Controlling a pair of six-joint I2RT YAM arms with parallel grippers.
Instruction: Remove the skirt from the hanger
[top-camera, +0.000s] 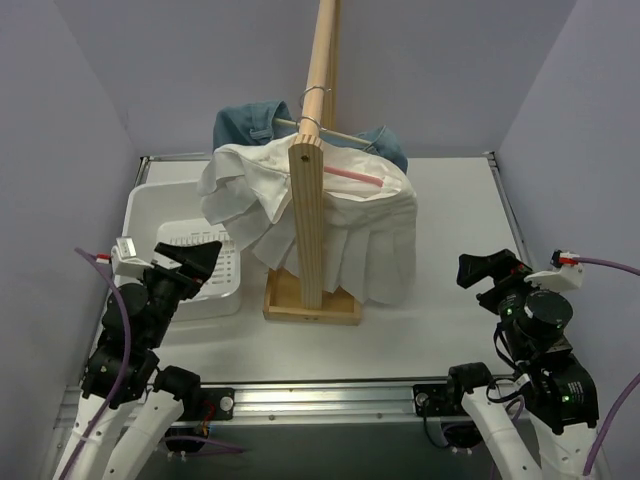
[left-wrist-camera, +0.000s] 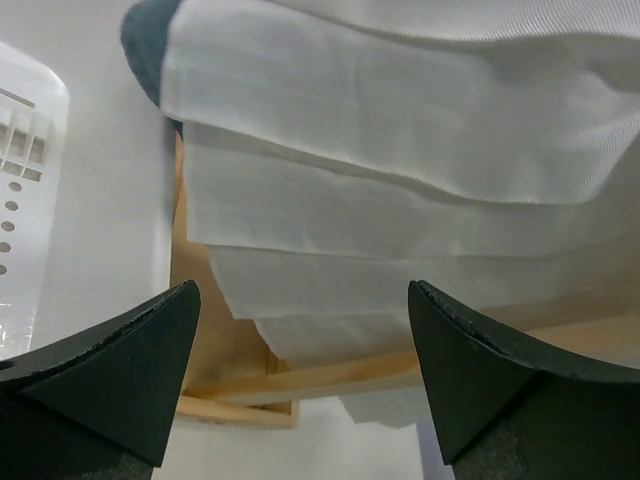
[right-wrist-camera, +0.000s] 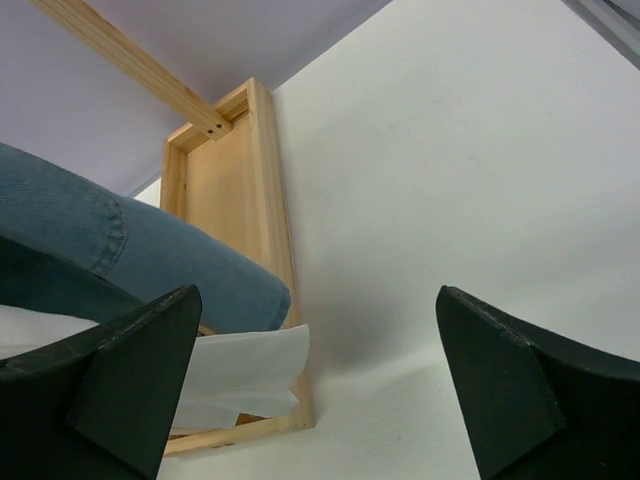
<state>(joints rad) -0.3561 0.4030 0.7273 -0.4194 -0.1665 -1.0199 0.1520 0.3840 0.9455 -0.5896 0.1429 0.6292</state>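
The white pleated skirt (top-camera: 330, 215) hangs from the wooden rack's pole (top-camera: 308, 215), draped over the rack's base. A thin pink strip (top-camera: 352, 175) runs along its top; I cannot tell whether it is the hanger's bar or the waistband stripe, and the rest of the hanger is hidden by fabric. My left gripper (top-camera: 205, 258) is open, left of the skirt. In the left wrist view the pleats (left-wrist-camera: 400, 150) fill the space ahead of the left gripper (left-wrist-camera: 302, 292). My right gripper (top-camera: 490, 268) is open, right of the skirt, with the rack, a blue denim leg and a bit of the hem (right-wrist-camera: 245, 365) ahead of the right gripper (right-wrist-camera: 318, 296).
A blue denim garment (top-camera: 250, 122) hangs behind the skirt on a wire hook (top-camera: 313, 105); its leg (right-wrist-camera: 130, 255) hangs over the wooden base (right-wrist-camera: 235, 190). A white slotted basket (top-camera: 205, 265) sits on the table under the left gripper. Purple walls enclose the table.
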